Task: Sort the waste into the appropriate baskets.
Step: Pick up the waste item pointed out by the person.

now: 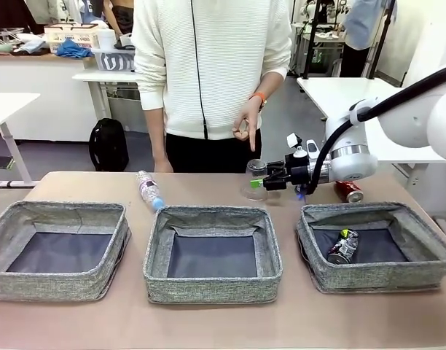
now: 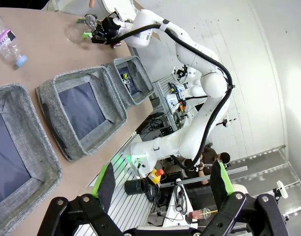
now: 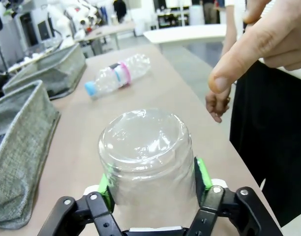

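An upside-down clear plastic cup stands on the table behind the middle basket. My right gripper is shut on it, green pads against both sides. The small clear bottle with a blue cap lies left of the cup. A crushed red can lies behind the right basket, which holds a crushed dark can. The left basket holds nothing. My left gripper is open, high above the table's near edge.
A person in a white sweater stands at the far side. One hand points a finger down over the cup. The three baskets fill the near half of the table; the bottle, cup and red can are behind them.
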`<action>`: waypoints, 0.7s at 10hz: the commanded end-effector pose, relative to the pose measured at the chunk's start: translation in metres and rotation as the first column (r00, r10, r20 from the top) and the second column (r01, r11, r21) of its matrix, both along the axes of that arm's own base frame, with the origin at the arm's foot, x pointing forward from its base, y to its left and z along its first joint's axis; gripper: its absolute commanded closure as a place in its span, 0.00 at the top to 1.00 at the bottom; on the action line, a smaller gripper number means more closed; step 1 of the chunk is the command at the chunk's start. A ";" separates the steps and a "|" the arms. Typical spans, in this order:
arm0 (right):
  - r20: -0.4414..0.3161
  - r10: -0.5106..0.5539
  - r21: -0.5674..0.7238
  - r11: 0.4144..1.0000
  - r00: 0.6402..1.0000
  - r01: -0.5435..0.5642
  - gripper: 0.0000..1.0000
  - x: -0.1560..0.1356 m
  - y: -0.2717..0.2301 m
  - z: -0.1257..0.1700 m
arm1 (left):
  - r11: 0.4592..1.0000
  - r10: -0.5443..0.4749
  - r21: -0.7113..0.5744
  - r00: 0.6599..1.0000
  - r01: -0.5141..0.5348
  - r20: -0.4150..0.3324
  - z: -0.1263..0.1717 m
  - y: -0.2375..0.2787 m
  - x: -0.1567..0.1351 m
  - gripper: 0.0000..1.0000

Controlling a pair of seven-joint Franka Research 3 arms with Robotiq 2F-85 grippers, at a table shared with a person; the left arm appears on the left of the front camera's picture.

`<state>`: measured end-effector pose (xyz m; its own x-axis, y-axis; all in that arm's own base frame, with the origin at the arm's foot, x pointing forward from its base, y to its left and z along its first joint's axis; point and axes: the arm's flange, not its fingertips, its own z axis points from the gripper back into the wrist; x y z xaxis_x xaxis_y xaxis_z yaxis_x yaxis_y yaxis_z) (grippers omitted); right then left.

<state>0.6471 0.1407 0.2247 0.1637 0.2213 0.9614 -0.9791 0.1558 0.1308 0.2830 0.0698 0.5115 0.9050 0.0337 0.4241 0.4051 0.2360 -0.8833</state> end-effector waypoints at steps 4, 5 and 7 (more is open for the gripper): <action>0.018 -0.015 -0.015 1.000 1.000 0.015 0.14 0.001 -0.001 0.005 | 1.000 -0.001 -0.018 1.000 0.001 0.009 0.003 -0.002 0.000 1.00; 0.021 -0.016 -0.006 1.000 1.000 0.016 0.14 0.000 -0.002 0.004 | 1.000 -0.001 -0.018 1.000 0.001 0.009 0.003 -0.002 0.000 1.00; 0.027 -0.022 -0.012 1.000 0.999 0.023 0.14 -0.001 -0.004 0.005 | 1.000 -0.001 -0.018 1.000 0.001 0.009 0.003 -0.002 0.000 1.00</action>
